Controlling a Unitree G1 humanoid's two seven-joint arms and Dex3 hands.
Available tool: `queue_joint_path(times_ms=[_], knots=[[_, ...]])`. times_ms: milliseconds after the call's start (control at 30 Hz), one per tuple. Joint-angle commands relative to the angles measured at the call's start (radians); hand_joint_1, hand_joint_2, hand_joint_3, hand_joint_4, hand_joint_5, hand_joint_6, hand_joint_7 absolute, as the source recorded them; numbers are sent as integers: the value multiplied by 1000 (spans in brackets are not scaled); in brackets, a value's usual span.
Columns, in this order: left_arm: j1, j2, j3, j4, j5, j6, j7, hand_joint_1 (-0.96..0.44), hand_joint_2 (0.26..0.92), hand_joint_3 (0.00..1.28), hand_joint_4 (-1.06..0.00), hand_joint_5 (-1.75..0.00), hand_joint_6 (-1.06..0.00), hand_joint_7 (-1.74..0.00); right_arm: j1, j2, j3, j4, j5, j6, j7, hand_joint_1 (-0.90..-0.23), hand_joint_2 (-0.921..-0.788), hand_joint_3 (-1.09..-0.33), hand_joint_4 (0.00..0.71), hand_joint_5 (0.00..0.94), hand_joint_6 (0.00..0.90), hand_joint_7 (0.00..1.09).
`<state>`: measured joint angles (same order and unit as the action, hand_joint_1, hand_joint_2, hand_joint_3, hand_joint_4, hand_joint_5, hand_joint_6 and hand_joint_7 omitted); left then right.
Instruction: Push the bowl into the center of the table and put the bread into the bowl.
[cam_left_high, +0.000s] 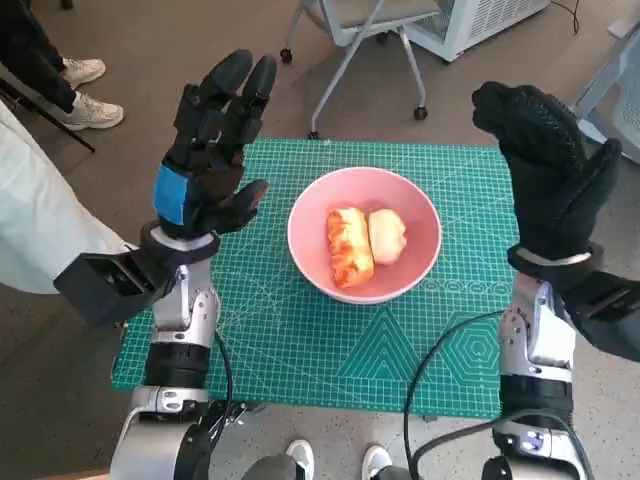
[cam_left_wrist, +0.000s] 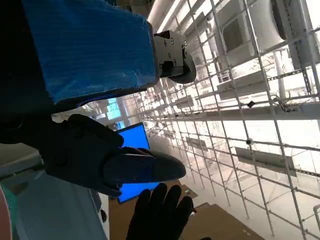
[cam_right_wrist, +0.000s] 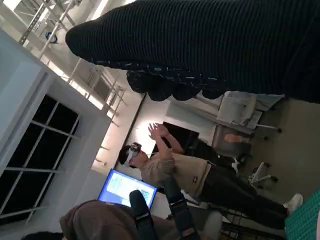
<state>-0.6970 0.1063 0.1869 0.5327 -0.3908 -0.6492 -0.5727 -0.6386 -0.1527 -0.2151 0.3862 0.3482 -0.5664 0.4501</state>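
A pink bowl (cam_left_high: 365, 196) sits near the middle of the green cutting mat (cam_left_high: 300, 340) and holds two pieces of bread: a browned, glazed one (cam_left_high: 349, 246) and a pale roll (cam_left_high: 387, 236) beside it. My left hand (cam_left_high: 208, 150) is raised above the mat's left edge, fingers spread and pointing up, holding nothing. My right hand (cam_left_high: 555, 170) is raised over the mat's right edge, also empty with fingers together. The left wrist view shows my left hand (cam_left_wrist: 90, 70) against the ceiling and the gloved right hand (cam_left_wrist: 160, 215) beyond it. In the right wrist view the glove (cam_right_wrist: 210, 45) fills the upper part.
An office chair base (cam_left_high: 350, 60) stands behind the table. A person's shoes (cam_left_high: 85, 95) are on the floor at the far left, and a white sleeve (cam_left_high: 40, 220) is close to my left arm. Cables (cam_left_high: 440, 360) run over the mat's near right. A person (cam_right_wrist: 190, 170) stands in the right wrist view.
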Motion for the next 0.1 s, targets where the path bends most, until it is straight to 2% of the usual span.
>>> queue_joint_path(times_ms=[33, 100], knots=[[-19, 0, 1, 25, 0, -12, -15, -654, 921, 368, -128, 0, 1, -476, 6, 5, -3, 28, -4, -4, -10, -673, -921, -699, 225, 7, 114, 420], [-21, 1, 2, 34, 3, -19, -18, -661, 921, 371, -126, 0, 1, -460, 6, 6, -3, 33, -3, -8, -10, -675, -921, -699, 225, 7, 118, 422]])
